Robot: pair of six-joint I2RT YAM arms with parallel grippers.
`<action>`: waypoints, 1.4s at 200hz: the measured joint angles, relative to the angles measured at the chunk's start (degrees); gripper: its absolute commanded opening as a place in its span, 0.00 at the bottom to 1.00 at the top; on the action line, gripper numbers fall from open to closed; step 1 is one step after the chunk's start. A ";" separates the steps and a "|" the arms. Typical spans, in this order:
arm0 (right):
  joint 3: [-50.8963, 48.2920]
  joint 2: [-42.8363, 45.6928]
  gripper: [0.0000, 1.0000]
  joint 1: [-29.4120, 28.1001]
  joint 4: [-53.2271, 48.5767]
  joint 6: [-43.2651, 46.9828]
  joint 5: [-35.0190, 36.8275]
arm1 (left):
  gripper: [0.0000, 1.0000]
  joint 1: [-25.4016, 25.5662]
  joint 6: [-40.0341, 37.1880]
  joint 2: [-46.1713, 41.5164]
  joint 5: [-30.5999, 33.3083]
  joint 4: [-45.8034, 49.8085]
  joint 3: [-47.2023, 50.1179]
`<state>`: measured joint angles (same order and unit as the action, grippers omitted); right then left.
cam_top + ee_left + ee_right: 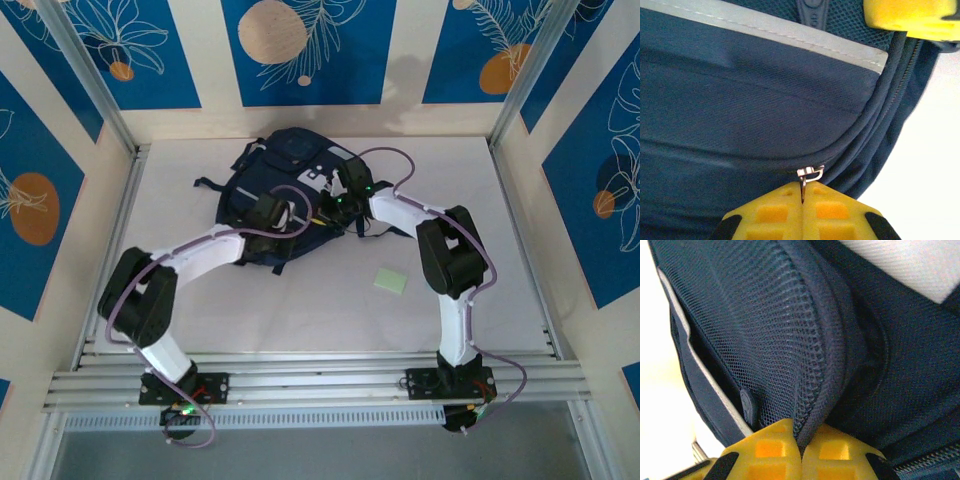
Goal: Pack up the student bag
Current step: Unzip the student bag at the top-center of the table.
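Large dark navy woven-fabric backpack, grey stripe, slumped far-centre on white table; bare tabletop near and right, pale green square pad well apart. Left gripper yellow jaws pinched shut on small metal zipper pull. Right gripper clamped on ribbed mesh pocket edge

Your top external camera looks down from above and behind the near edge of the table onto its whole surface. Each wrist camera sights past the left gripper or right gripper, very close on the student bag, shared by all views.
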<state>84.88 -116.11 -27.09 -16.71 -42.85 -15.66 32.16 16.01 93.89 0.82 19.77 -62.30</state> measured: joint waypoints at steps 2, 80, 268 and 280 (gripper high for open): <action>0.09 0.04 0.00 0.02 -0.17 0.35 -0.07 | 0.00 -0.33 -0.15 -0.35 -0.42 0.24 0.00; 11.47 -1.55 0.00 4.17 -22.51 27.67 -2.23 | 0.00 -2.29 -7.02 -2.56 -3.30 8.00 -2.05; -12.79 24.17 0.61 8.04 -12.44 0.72 6.95 | 0.00 6.75 7.50 6.71 -23.37 -1.07 -11.91; -14.29 24.28 0.61 8.02 -11.02 -0.79 6.08 | 0.00 6.75 8.00 6.71 -23.37 -1.40 -11.87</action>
<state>70.59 -91.83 -19.07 -27.73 -43.64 -9.58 38.92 24.01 100.60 -22.55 18.37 -74.17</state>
